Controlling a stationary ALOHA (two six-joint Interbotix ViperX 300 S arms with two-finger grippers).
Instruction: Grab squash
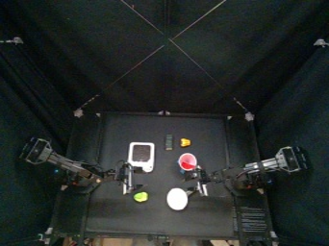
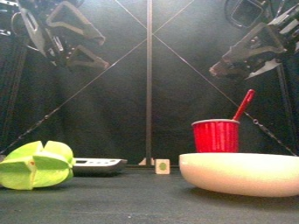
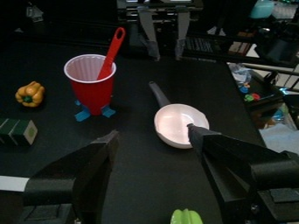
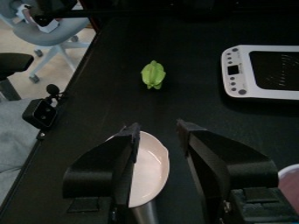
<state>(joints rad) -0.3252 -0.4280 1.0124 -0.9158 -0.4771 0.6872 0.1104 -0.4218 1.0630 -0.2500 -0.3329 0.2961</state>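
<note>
The squash (image 1: 188,141) is a tiny yellow-orange lump on the far half of the table, beyond the red cup (image 1: 189,161). The left wrist view shows the squash (image 3: 30,94) beside the cup (image 3: 90,79), well off to one side of my left gripper (image 3: 152,133), which is open and empty. That gripper (image 1: 126,176) hovers near the white device (image 1: 141,156). My right gripper (image 4: 158,125) is open too, hanging over the white bowl (image 4: 146,171), and in the top view it (image 1: 202,179) sits in front of the cup. The squash does not show in the front view.
A red spoon (image 3: 114,48) stands in the cup. A yellow-green lump (image 1: 140,196) and the white bowl (image 1: 178,198) lie near the front edge. A small dark green block (image 3: 14,131) lies near the squash. Black curtains ring the table.
</note>
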